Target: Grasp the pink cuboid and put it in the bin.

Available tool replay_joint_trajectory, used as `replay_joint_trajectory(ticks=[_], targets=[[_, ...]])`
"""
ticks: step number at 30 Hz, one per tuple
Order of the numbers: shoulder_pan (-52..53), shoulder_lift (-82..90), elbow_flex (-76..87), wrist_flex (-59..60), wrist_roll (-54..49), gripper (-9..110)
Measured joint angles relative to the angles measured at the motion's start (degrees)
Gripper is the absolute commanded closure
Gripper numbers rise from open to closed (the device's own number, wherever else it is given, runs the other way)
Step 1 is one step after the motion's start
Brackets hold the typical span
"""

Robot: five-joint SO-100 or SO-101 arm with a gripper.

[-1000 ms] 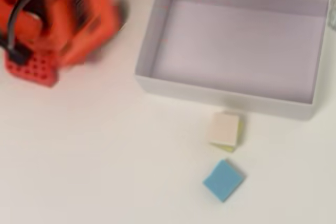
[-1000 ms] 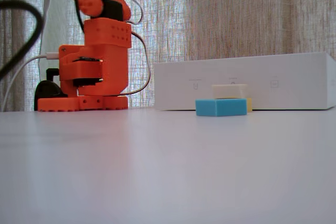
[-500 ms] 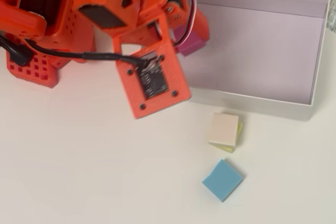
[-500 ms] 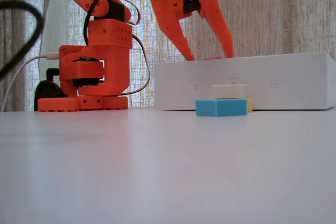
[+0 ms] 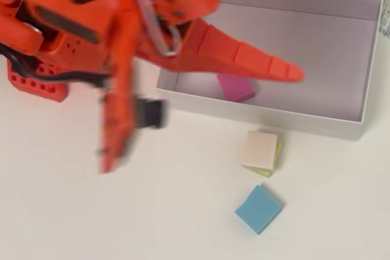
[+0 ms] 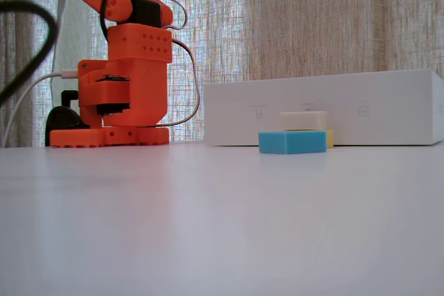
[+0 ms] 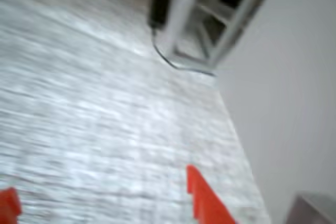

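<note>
Since the earlier fixed view, your gripper (image 5: 201, 117) has lifted clear of the bin (image 5: 262, 114), fingers spread and empty. Pink cuboid (image 5: 235, 87): inside the bin, by its near wall. Likely light, soft foam; take by opposite flat sides.

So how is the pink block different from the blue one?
The pink cuboid lies inside the bin, near its front wall; the blue block sits outside on the table. The overhead view shows the whole blue block, while the pink one is partly covered by the arm. In the fixed view only the blue one shows. Both look like small flat squares.
</note>
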Motion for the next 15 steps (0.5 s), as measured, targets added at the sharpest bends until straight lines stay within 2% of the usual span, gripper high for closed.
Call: replay_joint_trajectory(ticks=[3, 6, 10, 14, 15], targets=[[6.6, 3.8, -0.1, -11.1, 2.4, 64], [12.7, 10.2, 3.5, -11.1, 5.3, 66], [18.2, 21.1, 14.4, -3.4, 7.6, 67], [21.0, 33.0, 23.6, 14.0, 9.0, 70], [21.7, 35.2, 25.1, 18.3, 9.0, 76]])
